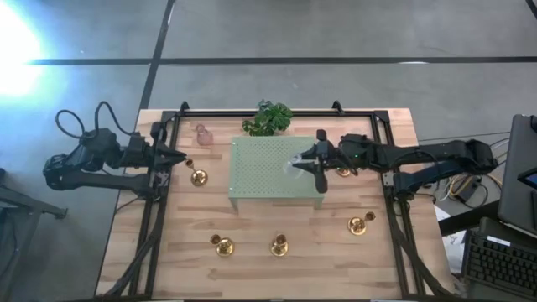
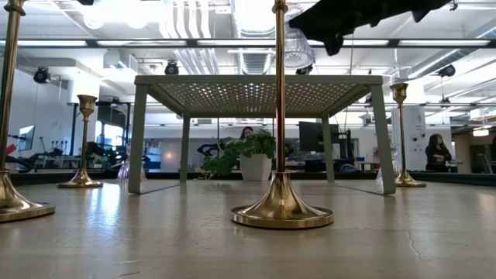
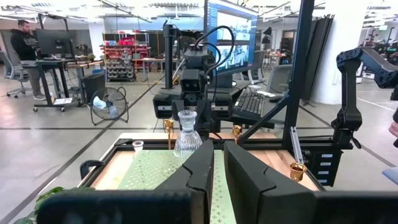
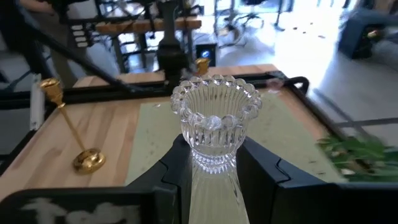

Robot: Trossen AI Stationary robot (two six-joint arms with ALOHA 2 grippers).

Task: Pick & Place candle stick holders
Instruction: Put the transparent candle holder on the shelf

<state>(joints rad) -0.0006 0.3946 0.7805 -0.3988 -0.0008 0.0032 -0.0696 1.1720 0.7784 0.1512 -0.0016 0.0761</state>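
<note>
Already the right gripper pinches a clear glass holder upright above the pale green stand's right side; the left gripper, fingers pressed together, waits far left.

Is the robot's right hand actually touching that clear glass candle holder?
Touching. The right wrist view shows the right hand with its two dark fingers pressed against both sides of the clear glass candle holder at its stem.
</note>
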